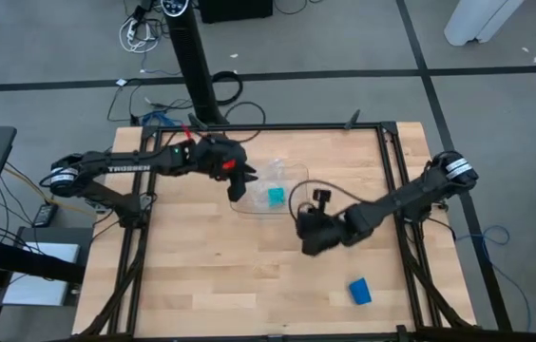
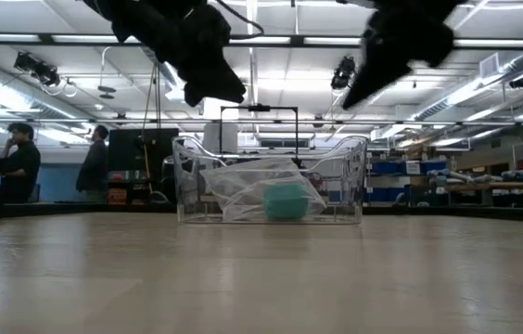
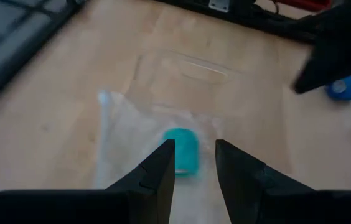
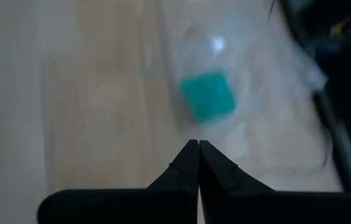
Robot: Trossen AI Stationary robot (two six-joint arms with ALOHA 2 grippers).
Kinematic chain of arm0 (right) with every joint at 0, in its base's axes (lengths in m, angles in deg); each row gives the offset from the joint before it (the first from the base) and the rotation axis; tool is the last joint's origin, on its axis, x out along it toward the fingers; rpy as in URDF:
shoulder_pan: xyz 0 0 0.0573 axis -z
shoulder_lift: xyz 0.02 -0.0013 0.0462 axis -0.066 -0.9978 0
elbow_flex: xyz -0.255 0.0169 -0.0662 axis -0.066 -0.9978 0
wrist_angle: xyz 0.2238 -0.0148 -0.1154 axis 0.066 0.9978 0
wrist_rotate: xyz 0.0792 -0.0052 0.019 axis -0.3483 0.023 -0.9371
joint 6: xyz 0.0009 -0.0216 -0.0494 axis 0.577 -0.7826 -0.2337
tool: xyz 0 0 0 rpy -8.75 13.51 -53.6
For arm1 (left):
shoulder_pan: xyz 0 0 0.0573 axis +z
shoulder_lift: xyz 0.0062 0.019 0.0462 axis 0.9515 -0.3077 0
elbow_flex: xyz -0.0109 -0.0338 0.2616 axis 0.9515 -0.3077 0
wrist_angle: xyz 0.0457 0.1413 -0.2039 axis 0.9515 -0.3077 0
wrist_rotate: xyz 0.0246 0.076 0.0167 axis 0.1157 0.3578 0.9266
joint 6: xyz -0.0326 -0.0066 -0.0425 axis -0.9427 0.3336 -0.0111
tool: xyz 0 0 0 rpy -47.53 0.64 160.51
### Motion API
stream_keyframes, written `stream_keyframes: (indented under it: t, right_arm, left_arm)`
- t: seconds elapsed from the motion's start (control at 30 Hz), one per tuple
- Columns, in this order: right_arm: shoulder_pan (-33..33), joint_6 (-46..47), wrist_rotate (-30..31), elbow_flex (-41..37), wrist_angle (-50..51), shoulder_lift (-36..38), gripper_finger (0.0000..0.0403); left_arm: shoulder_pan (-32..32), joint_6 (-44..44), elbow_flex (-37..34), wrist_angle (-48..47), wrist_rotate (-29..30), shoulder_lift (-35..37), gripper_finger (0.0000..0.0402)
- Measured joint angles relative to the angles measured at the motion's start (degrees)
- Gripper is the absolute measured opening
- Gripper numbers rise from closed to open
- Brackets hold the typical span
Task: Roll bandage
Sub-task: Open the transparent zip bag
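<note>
Bandage (image 1: 359,292) rolled, well apart from closed right pincer (image 1: 308,241), left pincer (image 1: 241,183) parted, empty

Low view: both arms cut off by the upper edge. Left wrist view: bandage (image 3: 350,86) partly hidden behind the dark right arm (image 3: 340,43). Right wrist view: teal block (image 4: 208,96) blurred, edges indistinct.
</note>
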State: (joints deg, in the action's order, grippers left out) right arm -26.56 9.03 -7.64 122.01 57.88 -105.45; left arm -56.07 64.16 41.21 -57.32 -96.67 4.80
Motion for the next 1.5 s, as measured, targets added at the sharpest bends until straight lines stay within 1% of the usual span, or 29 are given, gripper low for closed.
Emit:
stream_keyframes:
  t: [0.07, 0.13, 0.2, 0.27, 0.33, 0.4, 0.43, 0.5, 0.53, 0.63, 0.7, 0.8, 0.87, 0.9, 0.97, 1.03, 1.13, 1.27, 1.33, 1.4, 1.5]
  right_arm:
    - [2.0, -7.5, -2.1, -0.4, -7.2, 2.3, 0.0001]
    - [4.8, -15.6, -7.8, -0.8, -14.3, 4.5, 0.0001]
    - [8.7, -21.4, -14.5, -1.7, -21.0, 6.5, 0.0001]
    - [14.0, -24.6, -22.1, -3.0, -27.3, 8.3, 0.0001]
    - [19.0, -26.3, -32.5, -4.8, -34.3, 9.7, 0.0001]
    - [23.6, -26.7, -42.2, -7.7, -44.1, 10.6, 0.0001]
    - [25.7, -26.7, -45.8, -9.5, -48.7, 11.2, 0.0001]
    - [29.8, -26.6, -50.1, -13.3, -57.1, 12.3, 0.0001]
    - [31.6, -26.5, -51.0, -15.1, -60.0, 12.8, 0.0001]
    - [36.1, -26.2, -52.5, -20.2, -66.0, 13.9, 0.0001]
    - [38.2, -25.7, -53.7, -22.6, -68.3, 13.9, 0.0001]
    - [41.1, -24.5, -54.1, -23.1, -67.0, 13.2, 0.0001]
    - [43.4, -22.6, -54.2, -21.6, -62.8, 13.2, 0.0003]
    - [44.6, -22.1, -55.1, -20.3, -60.3, 12.8, 0.0005]
    - [47.2, -21.9, -59.5, -17.9, -53.8, 12.3, 0.0014]
    - [49.1, -21.8, -61.8, -15.4, -48.7, 10.8, 0.0029]
    - [51.3, -22.0, -62.6, -12.6, -41.5, 9.0, 0.006]
    - [52.8, -21.8, -62.9, -7.0, -32.6, 3.3, 0.0108]
    - [52.9, -21.9, -62.8, -3.5, -29.9, -0.6, 0.0127]
    - [52.9, -22.8, -63.1, -0.3, -25.4, -3.4, 0.0142]
    - [53.3, -24.2, -64.5, 2.5, -23.0, -6.0, 0.0154]
  left_arm:
    - [1.7, 3.9, 0.0, 0.1, -0.1, 0.0, 0.0121]
    - [3.4, 7.3, 0.0, 0.4, -0.5, 0.0, 0.0121]
    - [4.9, 10.2, 0.0, 1.4, -1.6, 0.0, 0.0121]
    - [5.7, 12.8, 0.0, 3.5, -1.7, -0.3, 0.0121]
    - [6.0, 15.2, -0.3, 5.3, -1.8, -0.3, 0.0121]
    - [6.0, 17.1, -1.1, 10.5, -1.9, -0.3, 0.0121]
    - [6.0, 17.3, -1.9, 13.1, -2.0, -0.3, 0.0121]
    - [6.1, 17.3, -3.9, 19.3, -3.4, -0.3, 0.0121]
    - [6.2, 17.1, -5.3, 22.4, -4.1, -0.3, 0.0121]
    - [6.7, 16.1, -9.2, 30.1, -5.1, -0.3, 0.0121]
    - [7.7, 14.2, -10.8, 31.6, -5.3, -0.3, 0.0121]
    - [9.2, 12.0, -11.0, 29.7, -5.8, -0.3, 0.0121]
    - [10.2, 10.0, -10.5, 26.7, -6.9, -0.3, 0.0121]
    - [10.7, 9.2, -10.2, 25.3, -8.3, -0.3, 0.0121]
    - [11.3, 7.6, -9.7, 23.5, -10.8, -0.3, 0.0121]
    - [11.4, 6.5, -9.7, 22.6, -11.7, -0.3, 0.0121]
    - [11.3, 4.9, -9.6, 22.2, -12.1, -0.3, 0.0121]
    - [11.3, 3.5, -9.6, 21.8, -12.0, -0.5, 0.0121]
    - [11.5, 3.6, -9.6, 21.4, -11.9, -0.7, 0.0121]
    - [11.5, 3.6, -9.6, 21.0, -11.9, -0.7, 0.0121]
    - [11.5, 3.5, -9.6, 19.8, -11.9, -0.7, 0.0121]
